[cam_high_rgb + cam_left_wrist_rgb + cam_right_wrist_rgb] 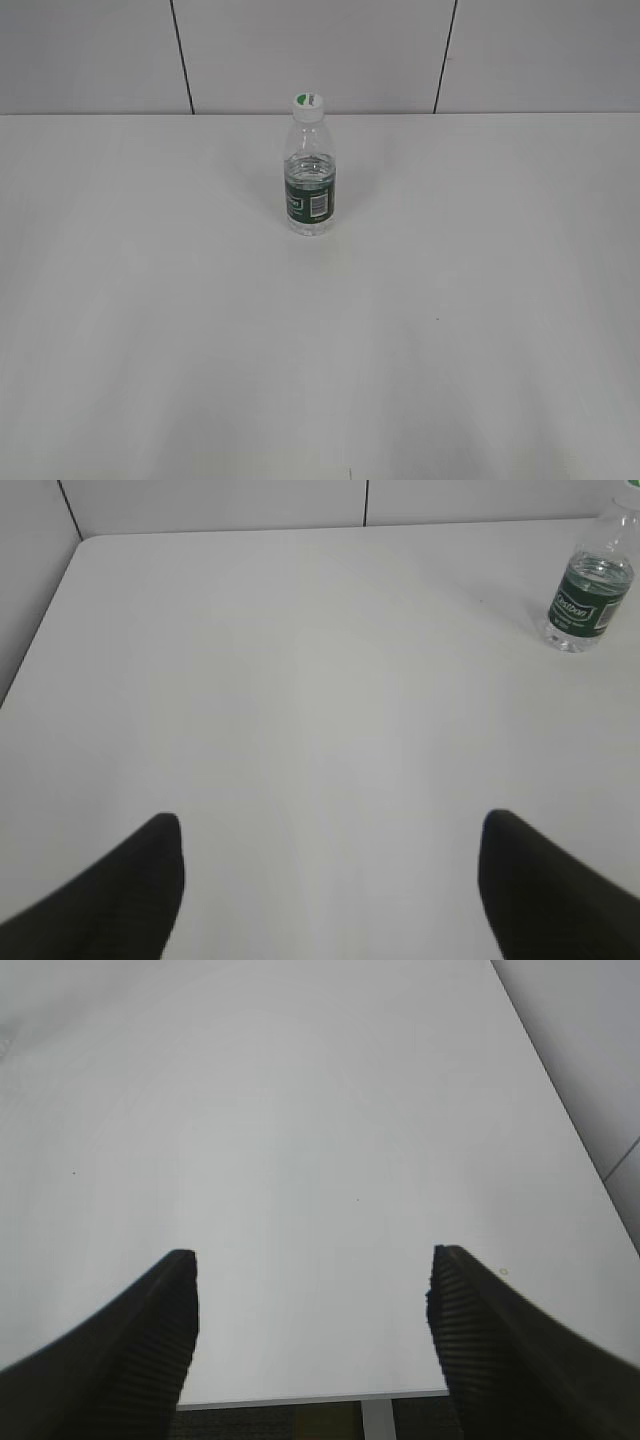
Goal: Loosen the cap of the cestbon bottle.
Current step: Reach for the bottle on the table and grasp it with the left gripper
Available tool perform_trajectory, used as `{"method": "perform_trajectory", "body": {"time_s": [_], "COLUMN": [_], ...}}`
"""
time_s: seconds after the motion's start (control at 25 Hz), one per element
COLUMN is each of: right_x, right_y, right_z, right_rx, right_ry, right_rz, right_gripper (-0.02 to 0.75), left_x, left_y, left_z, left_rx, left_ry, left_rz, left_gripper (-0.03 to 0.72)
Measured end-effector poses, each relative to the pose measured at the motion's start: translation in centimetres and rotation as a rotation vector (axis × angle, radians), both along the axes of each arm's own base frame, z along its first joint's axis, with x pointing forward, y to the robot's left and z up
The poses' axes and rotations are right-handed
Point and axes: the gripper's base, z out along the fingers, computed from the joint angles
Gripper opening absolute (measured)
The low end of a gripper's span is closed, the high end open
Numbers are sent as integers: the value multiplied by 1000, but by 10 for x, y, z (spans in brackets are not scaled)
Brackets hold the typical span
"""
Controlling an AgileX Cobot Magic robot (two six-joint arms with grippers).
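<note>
The cestbon bottle (310, 185) stands upright near the back middle of the white table, clear and ribbed, with a dark green label band and a white barcode. Its white cap (308, 105) with a green patch sits on top. The bottle also shows in the left wrist view (590, 590) at the far right, its cap cut off by the frame edge. My left gripper (330, 825) is open and empty, far from the bottle. My right gripper (312, 1260) is open and empty above the table's front edge. Neither arm shows in the exterior view.
The white table (320, 350) spans the view, with a grey panelled wall (320, 50) behind it. The table's left edge and rounded back corner (80, 545) show in the left wrist view. Its right edge (560, 1090) and front edge (300, 1398) show in the right wrist view.
</note>
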Motion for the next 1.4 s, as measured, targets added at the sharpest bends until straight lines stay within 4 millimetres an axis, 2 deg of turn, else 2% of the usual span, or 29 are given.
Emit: {"method": "perform_trajectory", "body": {"time_s": [0.52,0.6,0.76,0.96,1.24,1.4], "right_x": [0,0,0,0,0,0], "right_y": [0,0,0,0,0,0], "right_z": [0,0,0,0,0,0], "right_rx": [0,0,0,0,0,0], "right_ry": [0,0,0,0,0,0], "right_rz": [0,0,0,0,0,0], "right_gripper": [548,548,548,548,548,548], "left_x": [0,-1,3,24,72,103], "left_y": [0,-1,-3,-2,0,1], "left_z": [1,5,30,64,102,117], "left_rx": [0,-8,-30,16,59,40], "left_ry": [-3,-31,-121,-205,-308,-318], "left_rz": [0,-5,-19,-35,-35,-36], "left_gripper": [534,534,534,533,533,533]}}
